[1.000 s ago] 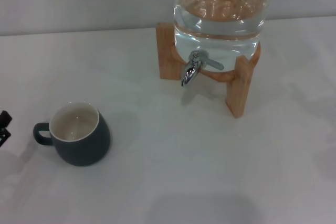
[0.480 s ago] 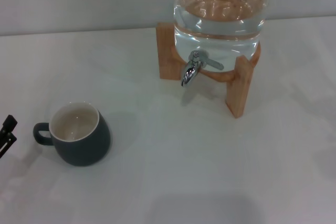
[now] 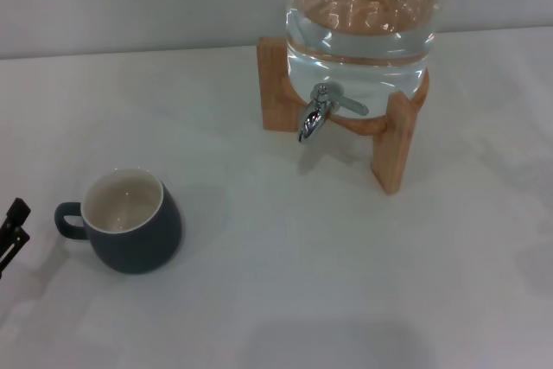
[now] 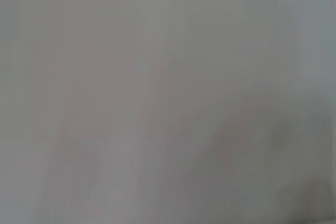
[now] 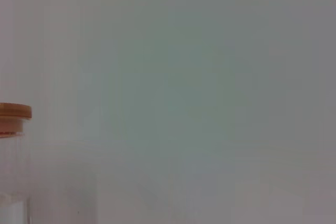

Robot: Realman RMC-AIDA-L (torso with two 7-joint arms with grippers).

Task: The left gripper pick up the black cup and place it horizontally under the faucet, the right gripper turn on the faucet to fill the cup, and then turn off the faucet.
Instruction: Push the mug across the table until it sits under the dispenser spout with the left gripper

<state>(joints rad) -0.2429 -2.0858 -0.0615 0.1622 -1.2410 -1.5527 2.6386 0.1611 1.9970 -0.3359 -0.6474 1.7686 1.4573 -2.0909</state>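
The black cup (image 3: 130, 231) stands upright on the white table at the left, cream inside showing, its loop handle pointing left. My left gripper (image 3: 11, 229) just shows at the left edge, a short way left of the handle and apart from it. The chrome faucet (image 3: 316, 114) sticks out of the glass water jar (image 3: 363, 19) at the back, lever handle to the right, spout curving down, with no water running. The cup is far from the spout. The right gripper is out of view. The left wrist view shows only blank surface.
The jar sits in a wooden stand (image 3: 393, 144) whose legs flank the faucet. The jar's wooden lid (image 5: 13, 112) shows at the edge of the right wrist view. A white wall runs behind the table (image 3: 285, 300).
The left gripper has come a little further into view at the left edge and shifted slightly toward the table's near side. The cup and faucet have not moved.
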